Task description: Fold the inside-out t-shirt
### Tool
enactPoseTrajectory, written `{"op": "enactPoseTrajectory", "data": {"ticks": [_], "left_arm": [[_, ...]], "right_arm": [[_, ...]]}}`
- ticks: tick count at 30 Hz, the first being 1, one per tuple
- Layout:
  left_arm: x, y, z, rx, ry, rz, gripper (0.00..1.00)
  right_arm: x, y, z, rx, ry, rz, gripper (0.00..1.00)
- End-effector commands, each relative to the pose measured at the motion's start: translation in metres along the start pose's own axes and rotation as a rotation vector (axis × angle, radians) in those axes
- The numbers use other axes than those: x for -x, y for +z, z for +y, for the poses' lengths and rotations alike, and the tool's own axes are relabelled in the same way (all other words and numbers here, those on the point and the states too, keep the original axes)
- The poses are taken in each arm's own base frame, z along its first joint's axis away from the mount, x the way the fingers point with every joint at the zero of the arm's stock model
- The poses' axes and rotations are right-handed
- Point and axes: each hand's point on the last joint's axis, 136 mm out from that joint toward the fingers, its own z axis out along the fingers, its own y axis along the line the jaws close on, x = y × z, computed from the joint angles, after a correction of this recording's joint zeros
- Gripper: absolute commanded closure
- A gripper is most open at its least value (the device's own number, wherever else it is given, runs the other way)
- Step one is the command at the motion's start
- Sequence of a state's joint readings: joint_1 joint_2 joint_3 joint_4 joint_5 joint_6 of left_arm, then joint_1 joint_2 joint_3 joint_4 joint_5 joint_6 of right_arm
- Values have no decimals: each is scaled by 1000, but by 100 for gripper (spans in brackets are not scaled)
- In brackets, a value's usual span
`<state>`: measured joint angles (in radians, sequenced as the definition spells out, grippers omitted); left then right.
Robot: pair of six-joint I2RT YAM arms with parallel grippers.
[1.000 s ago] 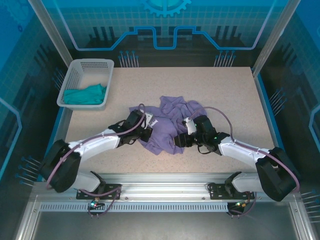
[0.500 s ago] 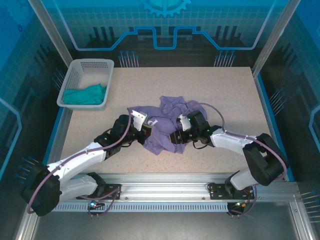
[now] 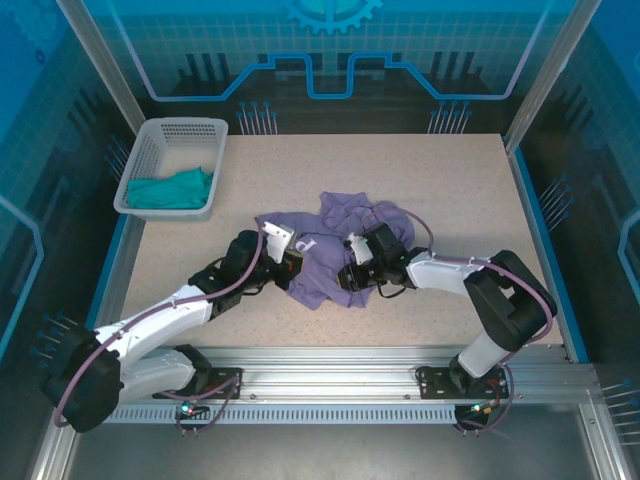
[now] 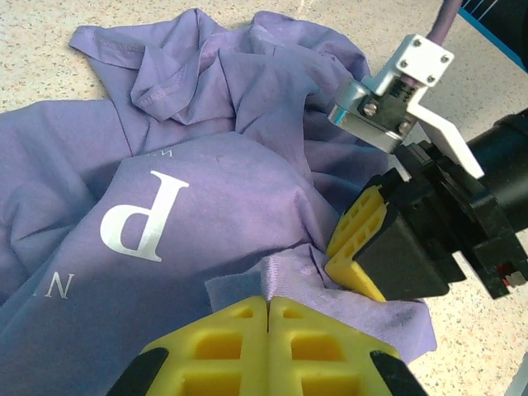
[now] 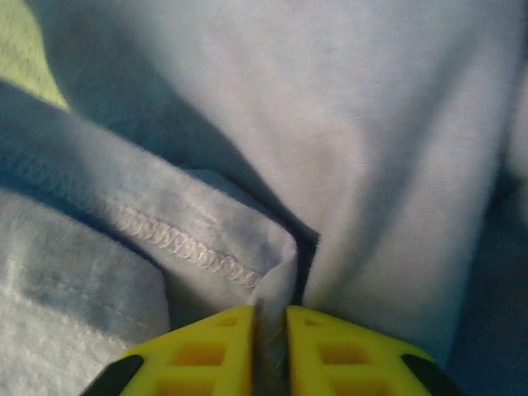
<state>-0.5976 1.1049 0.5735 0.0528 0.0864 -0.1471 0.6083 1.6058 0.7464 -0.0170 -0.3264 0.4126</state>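
Cloth of the crumpled lavender t-shirt (image 3: 335, 235), heaped mid-worktop (image 3: 450, 190), lies beyond both arms, whose left fingers (image 4: 239, 330) and right fingers (image 5: 219, 338) each pinch its near hem, just beside one another, so spreading likely means pulling apart sideways.

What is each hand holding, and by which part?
Both grip the lavender t-shirt: the left hand pinches a small fold at its edge; the right hand pinches a stitched hem fold close by.

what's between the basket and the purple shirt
Only bare speckled table, as the top view shows; the basket and t-shirt lie well apart.
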Motion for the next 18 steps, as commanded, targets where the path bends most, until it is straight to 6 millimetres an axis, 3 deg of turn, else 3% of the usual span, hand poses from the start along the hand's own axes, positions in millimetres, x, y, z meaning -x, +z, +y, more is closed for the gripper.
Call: {"op": "enactPoseTrajectory", "data": {"ticks": [1,3,6,10,14,18], "left_arm": [[2,-2,4,15,22,-20,100],[6,-5,3,14,21,-40,100],[16,-12,0,2,21,-95,100],[33,-25,-13,-72,40,-210,100],[44,-37,-25,-141,101,-333,100],[34,-32,-11,-81,112,-332,100]], "right_arm": [[21,-16,14,32,-52,-60,95],[40,-39,19,47,-92,-140,100],[66,-79,31,99,-166,-276,100],[88,-126,52,200,-261,-410,100],[96,-152,66,282,-345,-471,100],[93,-147,62,330,-327,-424,100]]}}
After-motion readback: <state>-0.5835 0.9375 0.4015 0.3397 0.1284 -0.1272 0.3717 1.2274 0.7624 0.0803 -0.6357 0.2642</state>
